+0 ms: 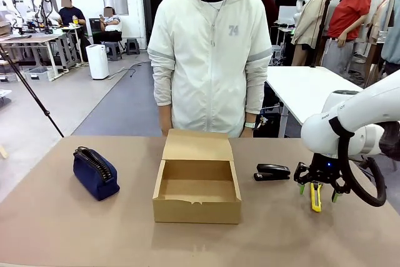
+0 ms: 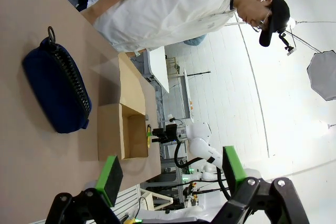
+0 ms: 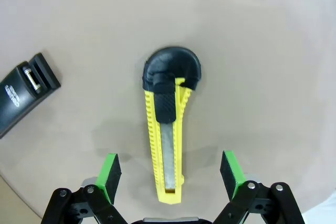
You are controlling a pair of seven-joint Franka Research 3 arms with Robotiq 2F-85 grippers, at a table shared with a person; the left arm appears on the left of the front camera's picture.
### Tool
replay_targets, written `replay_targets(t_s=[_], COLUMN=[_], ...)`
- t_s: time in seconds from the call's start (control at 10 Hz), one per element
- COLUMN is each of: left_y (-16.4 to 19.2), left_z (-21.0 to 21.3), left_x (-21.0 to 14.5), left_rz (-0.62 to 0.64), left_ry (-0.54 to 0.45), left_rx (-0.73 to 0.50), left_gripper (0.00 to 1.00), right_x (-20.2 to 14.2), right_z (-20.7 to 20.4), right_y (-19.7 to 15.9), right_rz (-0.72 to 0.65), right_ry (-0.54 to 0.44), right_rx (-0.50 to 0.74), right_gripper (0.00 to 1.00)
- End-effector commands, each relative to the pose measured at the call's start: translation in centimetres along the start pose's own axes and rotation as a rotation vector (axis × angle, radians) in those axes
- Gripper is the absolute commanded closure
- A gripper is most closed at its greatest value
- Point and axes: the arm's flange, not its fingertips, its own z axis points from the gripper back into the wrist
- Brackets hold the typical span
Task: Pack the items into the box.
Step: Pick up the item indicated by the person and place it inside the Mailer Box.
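The brown cardboard box stands open mid-table, its flap lid laid back toward the person; it is also in the left wrist view. The navy pouch lies left of it, zipper up, ahead of my open left gripper and well apart from it. The black stapler rests right of the box, and its end shows in the right wrist view. My right gripper hangs open right of the stapler, its green pads on either side of a yellow utility knife without touching it.
The yellow utility knife with a black cap lies flat on the table beneath the right gripper. A person in a white jacket stands at the far edge behind the box. Bare tabletop spreads in front.
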Motion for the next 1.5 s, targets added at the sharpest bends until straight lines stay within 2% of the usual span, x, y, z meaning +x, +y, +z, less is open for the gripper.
replay_targets(t_s=[0.0, 0.1, 0.2, 0.3, 1.1, 1.3, 1.4], left_y=[-0.3, -0.3, -0.3, -0.3, -0.3, -0.3, -0.3], left_z=[0.0, 0.0, 0.0, 0.0, 0.0, 0.0, 0.0], left_x=[0.0, 0.0, 0.0, 0.0, 0.0, 0.0, 0.0], left_rz=[0.01, 0.01, 0.01, 0.01, 0.01, 0.01, 0.01], left_ry=[-0.005, -0.005, -0.005, -0.005, -0.005, -0.005, -0.005], left_rx=[-0.018, -0.018, -0.018, -0.018, -0.018, -0.018, -0.018], left_gripper=[0.0, 0.0, 0.0, 0.0, 0.0, 0.0, 0.0], right_x=[1.1, 1.2, 1.2, 1.2, 1.1, 1.1, 0.7], right_z=[0.3, 0.3, 0.3, 0.3, 0.3, 2.4, 5.2], right_y=[0.1, 0.2, 0.3, 0.4, 0.6, 0.4, 0.0], right_rz=[0.015, 0.018, 0.011, 0.011, 0.027, 0.058, 0.103], right_ry=[0.015, 0.03, 0.044, 0.054, 0.077, 0.047, 0.028], right_rx=[0.039, 0.043, 0.04, 0.034, 0.013, -0.012, 0.008], right_gripper=[0.0, 0.19, 0.75, 1.0, 1.0, 1.0, 1.0])
